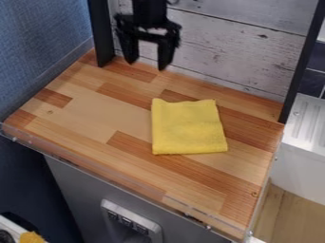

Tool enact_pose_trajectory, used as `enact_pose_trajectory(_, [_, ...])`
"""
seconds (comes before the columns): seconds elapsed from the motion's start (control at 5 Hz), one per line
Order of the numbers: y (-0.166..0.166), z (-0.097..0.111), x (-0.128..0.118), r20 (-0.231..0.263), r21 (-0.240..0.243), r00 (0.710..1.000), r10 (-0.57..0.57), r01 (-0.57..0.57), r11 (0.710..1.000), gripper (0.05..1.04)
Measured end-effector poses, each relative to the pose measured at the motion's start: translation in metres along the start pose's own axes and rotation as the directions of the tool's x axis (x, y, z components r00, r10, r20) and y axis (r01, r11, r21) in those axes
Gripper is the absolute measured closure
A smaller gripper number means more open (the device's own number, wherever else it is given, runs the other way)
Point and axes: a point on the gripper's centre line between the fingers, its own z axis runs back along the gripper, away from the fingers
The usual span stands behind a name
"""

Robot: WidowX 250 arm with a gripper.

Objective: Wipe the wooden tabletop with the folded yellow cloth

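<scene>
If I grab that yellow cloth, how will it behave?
The yellow cloth looks soft and thin, so it will probably sag and may unfold when lifted by one edge. It lies flat on the wooden counter, so a sideways push would likely wrinkle it rather than tip it.

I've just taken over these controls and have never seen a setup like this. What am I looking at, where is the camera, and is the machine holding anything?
There is one picture, from a fixed camera that looks down at a slant on the work surface. The black shape at the top, left of centre, is the end of a robot arm: its gripper hangs down in front of a whitewashed plank panel. Its two fingers stand apart with nothing between them, so it holds nothing. Below and to the right of it in the picture, a folded yellow cloth lies flat on the wood-block countertop. A white ribbed surface stands beyond the countertop's right edge.
</scene>
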Motion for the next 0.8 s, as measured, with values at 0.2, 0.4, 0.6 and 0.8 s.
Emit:
enact_pose_trajectory(0.2, [0.024, 0.014, 0.008, 0.003, 0.004, 1.000, -0.014, 0.014, 1.000, 0.085])
enact_pose_trajectory(0.4, [0.037, 0.025, 0.013, -0.007, 0.007, 1.000, -0.029, 0.029, 1.000, 0.085])
enact_pose_trajectory(0.6, [0.043, 0.033, 0.012, -0.017, 0.014, 0.999, -0.043, 0.043, 0.999, 0.085])
enact_pose_trajectory(0.8, [0.047, 0.032, 0.009, -0.042, 0.014, 0.998, -0.056, 0.057, 0.998, 0.085])
